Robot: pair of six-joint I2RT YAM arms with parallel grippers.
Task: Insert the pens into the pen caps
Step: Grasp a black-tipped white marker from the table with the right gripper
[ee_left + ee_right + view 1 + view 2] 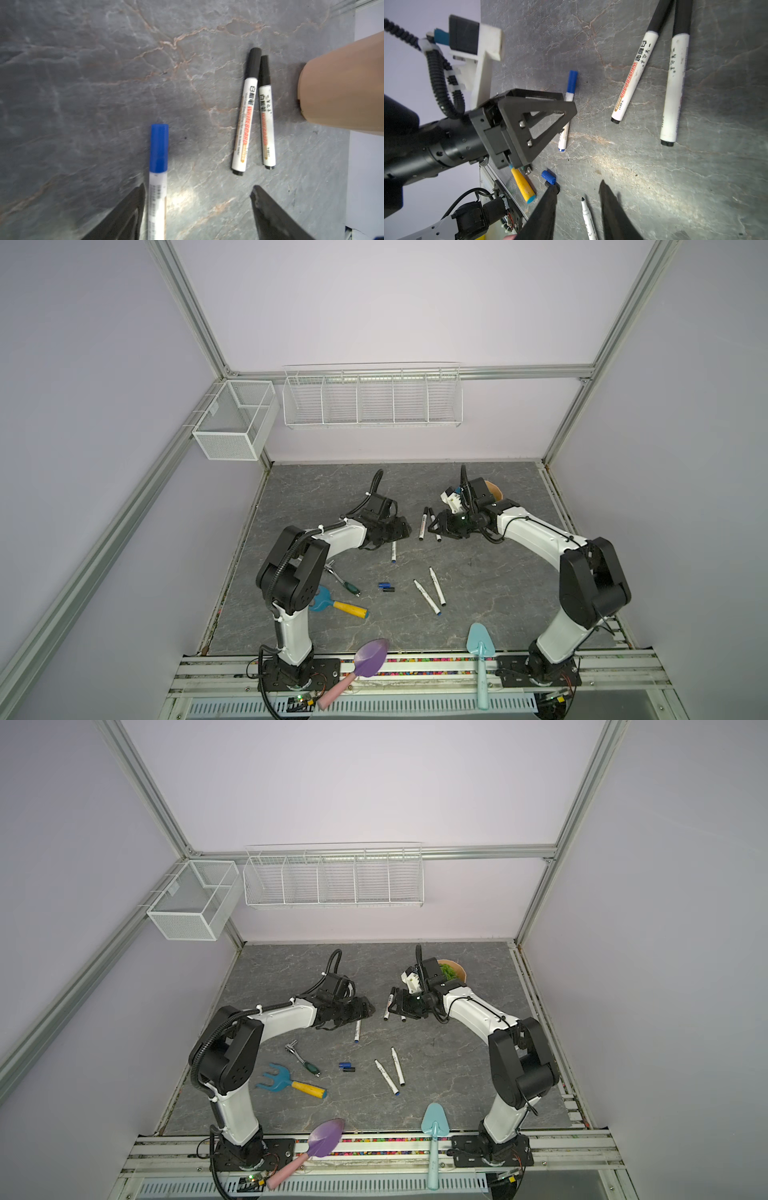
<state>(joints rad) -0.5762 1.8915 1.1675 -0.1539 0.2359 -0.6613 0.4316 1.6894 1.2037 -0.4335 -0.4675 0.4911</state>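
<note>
Two black-capped pens [423, 523] [434, 526] lie side by side between my grippers; the left wrist view shows them as one black-capped pen [244, 116] beside another [267, 116]. A blue-capped pen [159, 149] rests on the table against one finger of my left gripper [198, 187], whose jaws stand wide and open. My right gripper [578, 185] hovers open with nothing in it. Two uncapped pens [426, 597] [437, 587] lie nearer the front. A loose blue pen cap [383, 585] and a black pen cap [389, 590] sit together mid-table.
A green-handled ratchet wrench [347, 583] and a blue rake with a yellow handle [338, 605] lie front left. A purple scoop [370, 657] and a teal trowel [480, 647] rest at the front edge. A tan pot [455, 969] stands behind my right arm.
</note>
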